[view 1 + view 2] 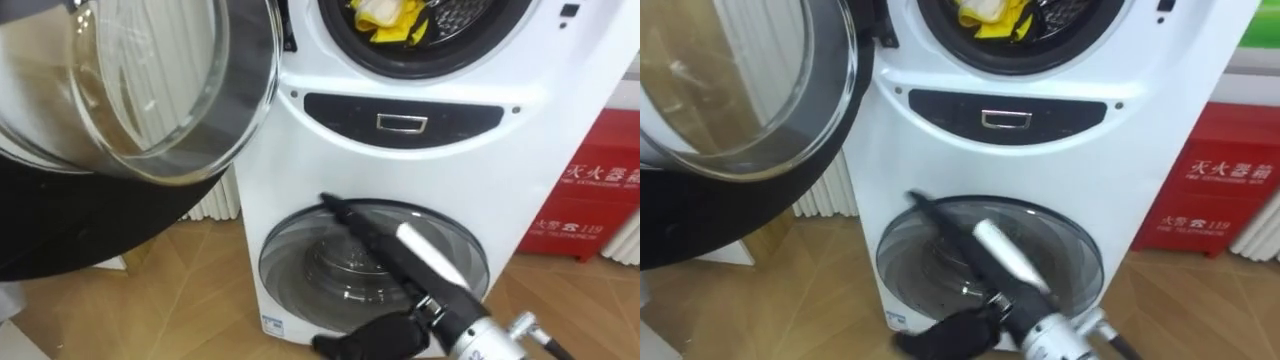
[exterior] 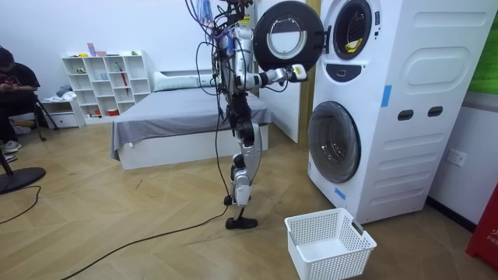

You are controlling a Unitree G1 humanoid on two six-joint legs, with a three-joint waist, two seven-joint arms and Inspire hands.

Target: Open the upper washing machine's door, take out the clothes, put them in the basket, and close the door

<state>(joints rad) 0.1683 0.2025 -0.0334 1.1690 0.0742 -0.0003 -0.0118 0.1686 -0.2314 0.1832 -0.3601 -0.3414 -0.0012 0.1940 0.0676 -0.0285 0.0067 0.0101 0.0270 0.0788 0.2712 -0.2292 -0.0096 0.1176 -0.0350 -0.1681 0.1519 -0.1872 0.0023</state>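
Yellow clothes (image 1: 390,20) lie in the drum of the upper washing machine (image 1: 400,120), whose round glass door (image 1: 150,90) stands swung open at the upper left. My right hand (image 1: 375,335) comes in from the lower right, low in front of the lower machine's door (image 1: 300,250). Its fingers are relaxed and hold nothing. It is well below the drum opening and apart from the clothes. In the room view I stand upright facing the stacked machines, with the right hand (image 2: 298,72) raised beside the open door (image 2: 288,35).
A white laundry basket (image 2: 328,243) stands on the wooden floor in front of the lower machine. A red cabinet (image 1: 590,190) is at the right and a white curtain (image 1: 215,205) at the left. A bed (image 2: 179,117) and a seated person (image 2: 12,85) are behind me.
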